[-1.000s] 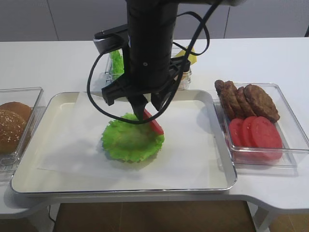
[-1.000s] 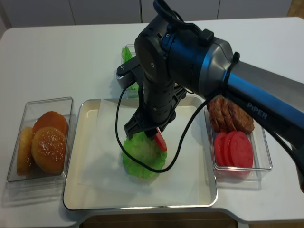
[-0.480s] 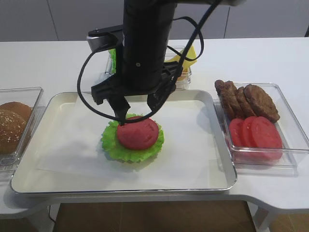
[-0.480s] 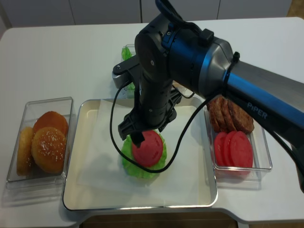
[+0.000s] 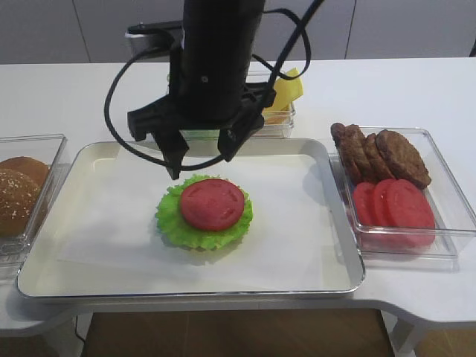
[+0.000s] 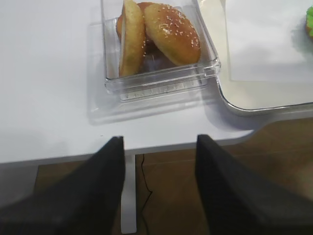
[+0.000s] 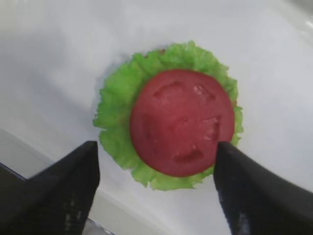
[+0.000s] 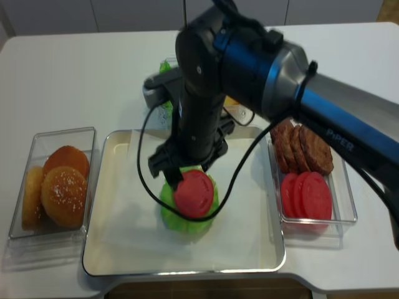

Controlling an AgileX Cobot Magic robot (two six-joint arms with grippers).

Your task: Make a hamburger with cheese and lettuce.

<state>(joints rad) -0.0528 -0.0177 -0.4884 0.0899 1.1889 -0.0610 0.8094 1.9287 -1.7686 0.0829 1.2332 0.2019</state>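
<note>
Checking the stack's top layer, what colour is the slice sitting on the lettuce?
Red: the tomato slice on the lettuce, clearest in the right wrist view.

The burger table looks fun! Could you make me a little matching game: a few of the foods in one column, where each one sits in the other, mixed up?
Things:
1. tomato slice
2. buns
3. meat patties
4. cheese

Places:
A. clear box at the left table edge
B. small box behind the tray, beside the arm
C. on top of the lettuce on the tray
D. far end of the right-hand box

Pairs: 1-C, 2-A, 3-D, 4-B
</note>
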